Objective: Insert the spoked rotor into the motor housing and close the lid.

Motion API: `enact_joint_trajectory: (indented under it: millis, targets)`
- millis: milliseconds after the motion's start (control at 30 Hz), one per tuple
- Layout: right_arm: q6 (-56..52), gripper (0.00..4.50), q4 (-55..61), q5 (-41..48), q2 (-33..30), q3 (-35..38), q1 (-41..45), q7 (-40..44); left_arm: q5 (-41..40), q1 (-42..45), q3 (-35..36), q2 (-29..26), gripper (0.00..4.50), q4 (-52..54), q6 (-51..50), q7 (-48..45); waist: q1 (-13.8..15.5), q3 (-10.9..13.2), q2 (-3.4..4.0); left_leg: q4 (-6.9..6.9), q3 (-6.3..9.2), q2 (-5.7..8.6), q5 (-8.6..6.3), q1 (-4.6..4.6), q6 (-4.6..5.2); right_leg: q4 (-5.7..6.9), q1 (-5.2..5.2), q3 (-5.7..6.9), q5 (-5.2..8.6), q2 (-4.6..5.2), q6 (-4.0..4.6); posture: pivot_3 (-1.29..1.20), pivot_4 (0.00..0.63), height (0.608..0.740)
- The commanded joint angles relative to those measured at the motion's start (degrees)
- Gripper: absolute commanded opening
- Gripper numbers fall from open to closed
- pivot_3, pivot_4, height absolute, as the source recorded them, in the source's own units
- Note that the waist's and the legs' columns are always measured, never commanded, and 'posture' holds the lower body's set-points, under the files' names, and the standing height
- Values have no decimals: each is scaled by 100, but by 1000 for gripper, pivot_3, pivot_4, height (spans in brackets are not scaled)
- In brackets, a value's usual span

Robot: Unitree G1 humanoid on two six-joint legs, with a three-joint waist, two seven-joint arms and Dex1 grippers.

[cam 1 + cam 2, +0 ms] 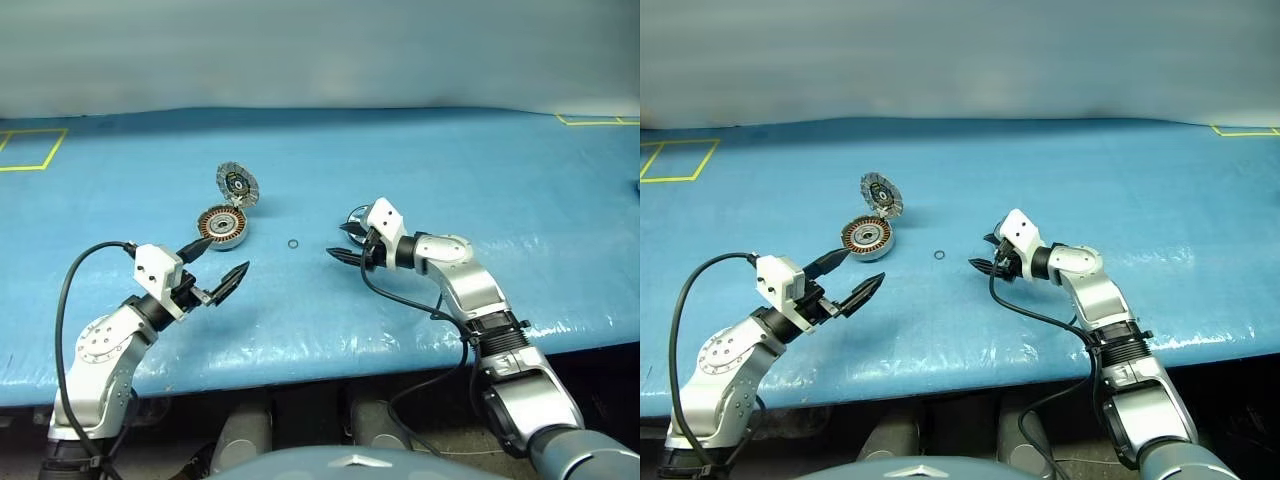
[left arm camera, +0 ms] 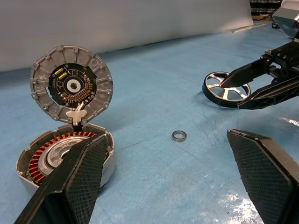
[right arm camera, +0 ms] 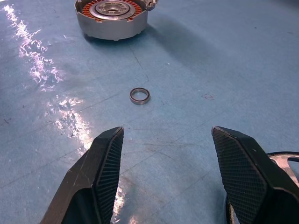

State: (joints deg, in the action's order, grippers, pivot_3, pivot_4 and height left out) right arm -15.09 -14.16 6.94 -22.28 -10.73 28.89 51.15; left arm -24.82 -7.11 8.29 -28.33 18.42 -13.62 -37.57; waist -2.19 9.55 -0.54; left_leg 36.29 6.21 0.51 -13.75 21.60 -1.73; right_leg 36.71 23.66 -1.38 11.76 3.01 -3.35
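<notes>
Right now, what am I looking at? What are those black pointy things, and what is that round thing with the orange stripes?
You are looking at a robot with two arms, working over a blue table. Two pictures come from cameras in its head, looking down. The other two come from cameras on its wrists, looking out between its fingers.

The black pointy things are those fingers. The left gripper is open and holds nothing. The right gripper is open too, and sits right at a shiny spoked rotor lying on the table; whether it has a grip, I cannot tell.

The round thing is a motor housing; the orange stripes are copper wire. Its lid stands open on a hinge. A tiny ring lies on the table between the housing and the rotor.
</notes>
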Motion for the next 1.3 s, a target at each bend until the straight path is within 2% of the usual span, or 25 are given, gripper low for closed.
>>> enact_joint_trajectory:
  millis: [33,233,333,533,667,800,967,1300]
  targets:
    - [-59,3166,386,163,-28,45,-73,124,61,160,-9,-434,4473,399,-378,-106,-2,1,-1,0,1,0,0,0,0,2,1,0,0,0,0,0,150,740]
    - [-582,3166,1285,854,-4,63,-289,669,657,1079,-499,-2208,4473,286,-906,-1123,-6,10,1,0,5,-1,0,-1,0,7,3,3,11,-4,16,0,150,740]
    - [-687,3166,1545,1020,25,76,-300,696,1176,1813,-1055,-2931,4473,-87,-918,-1733,-13,12,-1,-1,1,-1,0,-2,0,3,1,1,15,-4,22,0,150,740]
    - [-764,3166,1772,1055,-70,45,-349,658,2233,3385,-2278,-3577,4473,-774,-848,-2945,-30,18,-8,-17,1,-1,0,3,0,2,12,3,4,-5,2,0,150,740]
    - [-786,3166,1751,971,-173,0,-304,673,3126,4486,-3021,-3576,4473,-1368,-567,-3634,-23,26,-18,-18,1,-1,0,10,0,2,15,3,4,-5,0,0,150,740]
    - [-776,3166,1695,902,-263,-78,-192,703,3883,5290,-3542,-3189,4473,-2106,-173,-3818,-26,27,-19,-15,0,0,0,11,1,2,15,3,3,-6,-3,0,150,740]
    - [-725,3166,1641,842,-277,-137,-86,645,4698,5679,-3957,-2776,4473,-2870,431,-3723,-76,29,-22,-13,2,-1,0,11,1,8,16,2,3,-6,-4,0,150,740]
    - [-727,3166,1778,791,-330,-94,-195,507,5399,6059,-4127,-2035,4473,-4106,1146,-3568,-92,31,-25,-3,5,0,0,15,2,11,17,2,0,-6,-7,0,150,740]
